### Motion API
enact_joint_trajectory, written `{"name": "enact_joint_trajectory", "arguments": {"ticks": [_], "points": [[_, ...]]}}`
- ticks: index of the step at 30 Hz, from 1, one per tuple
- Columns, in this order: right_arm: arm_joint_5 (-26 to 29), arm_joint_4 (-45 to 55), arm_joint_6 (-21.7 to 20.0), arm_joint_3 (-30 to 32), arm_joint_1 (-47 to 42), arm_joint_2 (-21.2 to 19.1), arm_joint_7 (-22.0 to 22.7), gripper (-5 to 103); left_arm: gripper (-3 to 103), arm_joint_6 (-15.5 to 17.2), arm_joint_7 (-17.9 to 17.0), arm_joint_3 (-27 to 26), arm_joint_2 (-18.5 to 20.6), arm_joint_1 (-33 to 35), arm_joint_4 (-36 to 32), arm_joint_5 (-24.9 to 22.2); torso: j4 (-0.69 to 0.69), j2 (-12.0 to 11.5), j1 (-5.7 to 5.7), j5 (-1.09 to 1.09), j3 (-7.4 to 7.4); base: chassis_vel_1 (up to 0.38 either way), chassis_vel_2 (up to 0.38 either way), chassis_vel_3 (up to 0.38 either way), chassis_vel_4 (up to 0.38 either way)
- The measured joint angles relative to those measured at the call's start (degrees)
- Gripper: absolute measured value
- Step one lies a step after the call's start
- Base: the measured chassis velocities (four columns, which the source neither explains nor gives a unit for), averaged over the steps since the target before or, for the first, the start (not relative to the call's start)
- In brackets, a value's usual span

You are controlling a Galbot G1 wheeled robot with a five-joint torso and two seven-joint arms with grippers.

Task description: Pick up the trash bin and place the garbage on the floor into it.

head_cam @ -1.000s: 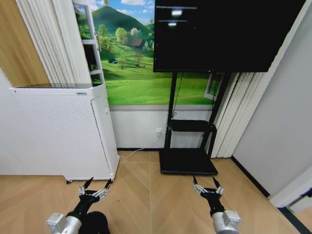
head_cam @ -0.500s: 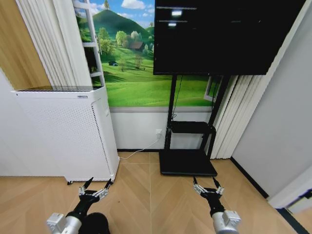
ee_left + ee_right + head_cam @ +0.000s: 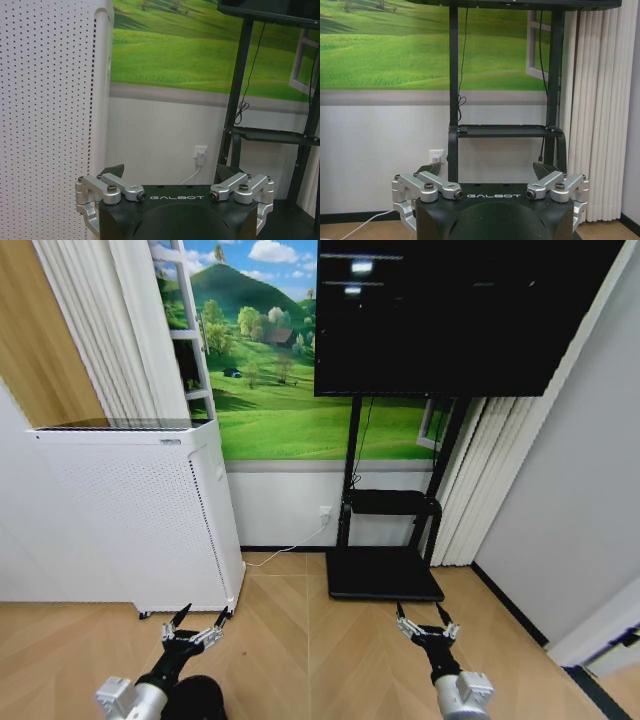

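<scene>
Left gripper [image 3: 197, 618]: low over the wood floor [image 3: 300, 640], fingers spread apart, holding nothing.
Right gripper [image 3: 420, 617]: low near the TV stand [image 3: 385, 570], fingers apart, holding nothing.
Trash bin [image 3: 195, 697]: possibly the dark round shape beneath the left arm; too little visible to be sure.
Air purifier [image 3: 140, 510]: standing against the wall, left.

Low at the bottom edge of the head view, just beside the left arm [image 3: 140, 695]: a dark rounded form [image 3: 195, 700], black, cut off by the frame, with pale wood floor [image 3: 300, 640] around it. Cannot tell whether this is the trash bin or a part of the robot, since surface texture and rim are too dark to make out.
</scene>
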Motion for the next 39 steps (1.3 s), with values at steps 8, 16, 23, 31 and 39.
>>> {"name": "enact_joint_trajectory", "arguments": {"ticks": [8, 16, 23, 31, 39], "points": [[0.0, 0.0, 0.0, 0.0, 0.0, 0.0, 0.0, 100, 100, 0.0, 0.0, 0.0, 0.0, 0.0, 0.0, 0.0, -0.01, -0.2, -0.09, 0.02, -0.12, 0.200, -0.200, -0.214, 0.203], [0.0, 0.0, 0.0, 0.0, 0.0, 0.0, 0.0, 100, 100, 0.0, 0.0, 0.0, 0.0, 0.0, 0.0, 0.0, 0.01, -0.3, -0.14, 0.02, -0.20, 0.285, -0.263, -0.283, 0.277], [0.0, 0.0, 0.0, 0.0, 0.0, 0.0, 0.0, 100, 100, 0.0, 0.0, 0.0, 0.0, 0.0, 0.0, 0.0, 0.00, -0.4, -0.19, 0.00, -0.26, 0.384, -0.324, -0.392, 0.329], [0.0, 0.0, 0.0, 0.0, 0.0, 0.0, 0.0, 100, 100, 0.0, 0.0, 0.0, 0.0, 0.0, 0.0, 0.0, 0.00, -0.5, -0.20, 0.01, -0.28, 0.407, -0.304, -0.402, 0.307], [0.0, 0.0, 0.0, 0.0, 0.0, 0.0, 0.0, 100, 100, 0.0, 0.0, 0.0, 0.0, 0.0, 0.0, 0.0, 0.01, -0.5, -0.23, -0.08, -0.32, 0.395, -0.289, -0.404, 0.309]]}}
